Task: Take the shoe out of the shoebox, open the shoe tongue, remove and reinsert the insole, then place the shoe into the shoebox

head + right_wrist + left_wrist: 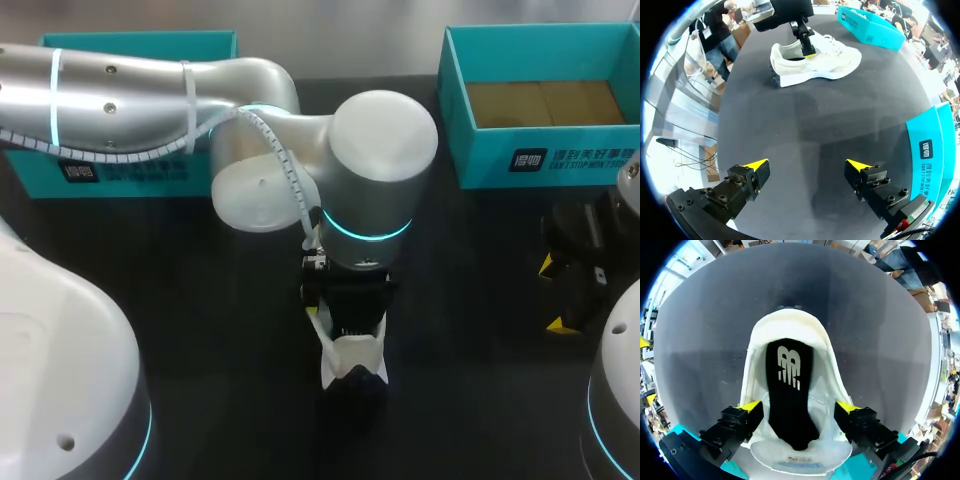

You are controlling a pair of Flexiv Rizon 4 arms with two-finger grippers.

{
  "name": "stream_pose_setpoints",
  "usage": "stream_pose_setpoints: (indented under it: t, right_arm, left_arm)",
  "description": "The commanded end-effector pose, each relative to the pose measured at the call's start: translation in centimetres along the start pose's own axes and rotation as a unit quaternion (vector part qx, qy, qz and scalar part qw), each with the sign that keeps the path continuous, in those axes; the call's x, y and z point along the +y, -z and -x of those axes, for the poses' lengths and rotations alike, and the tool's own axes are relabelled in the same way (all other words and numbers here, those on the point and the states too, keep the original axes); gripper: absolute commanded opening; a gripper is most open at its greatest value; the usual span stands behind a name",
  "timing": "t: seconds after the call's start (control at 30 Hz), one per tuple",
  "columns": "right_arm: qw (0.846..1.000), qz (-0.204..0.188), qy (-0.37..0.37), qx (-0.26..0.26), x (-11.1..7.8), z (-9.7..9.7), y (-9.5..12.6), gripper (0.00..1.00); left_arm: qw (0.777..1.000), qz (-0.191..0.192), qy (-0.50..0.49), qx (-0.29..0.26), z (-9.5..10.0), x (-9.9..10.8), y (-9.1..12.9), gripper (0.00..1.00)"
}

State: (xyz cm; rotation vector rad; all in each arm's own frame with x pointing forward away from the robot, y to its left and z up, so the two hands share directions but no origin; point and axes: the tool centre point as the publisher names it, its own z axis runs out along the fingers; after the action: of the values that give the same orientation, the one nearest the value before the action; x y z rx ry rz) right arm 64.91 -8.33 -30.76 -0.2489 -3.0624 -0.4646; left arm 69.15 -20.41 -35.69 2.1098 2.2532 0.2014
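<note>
Black table (200,330), white shoe (790,325), black insole (790,405), left jaws gripping shoe, right jaws wide.

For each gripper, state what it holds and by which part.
Left gripper grips the shoe by the two sides of its opening. Right gripper is open and holds nothing.

a black table (215,330) with a matte top spreads across the head view. from above its surface is dark and even, with a dull pale sheen along the far side. seen from the left wrist it reads as grey and finely speckled; from the right wrist a faint lighter patch lies across its middle
</note>
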Motion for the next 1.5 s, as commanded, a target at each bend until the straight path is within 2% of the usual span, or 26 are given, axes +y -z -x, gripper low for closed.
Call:
stream_pose_setpoints:
  t: [0.03,0.3,0.63,0.83,1.13,1.5]
  right_arm:
    - [1.000,-0.001,0.000,-0.001,0.0,-0.1,-0.1,1.00]
    - [1.000,-0.001,0.000,-0.001,0.0,-0.1,-0.1,1.00]
    - [1.000,-0.001,0.000,-0.001,0.0,-0.1,-0.1,1.00]
    - [1.000,-0.001,0.000,-0.001,0.0,-0.1,-0.1,1.00]
    - [1.000,-0.001,0.000,-0.001,0.0,-0.1,-0.1,1.00]
    - [1.000,-0.001,0.000,-0.001,0.0,-0.1,-0.1,1.00]
  left_arm:
    - [1.000,-0.002,-0.004,-0.008,-0.2,-0.4,0.5,1.00]
    - [1.000,-0.003,0.000,-0.013,-0.2,0.4,0.9,1.00]
    - [0.999,-0.025,0.005,-0.026,-0.6,2.2,1.7,1.00]
    - [0.998,-0.048,0.000,-0.035,-0.6,2.5,1.6,1.00]
    - [0.998,-0.049,0.005,-0.040,-0.1,2.4,1.7,1.00]
    - [0.997,-0.044,0.037,-0.045,-0.3,5.4,2.5,1.00]
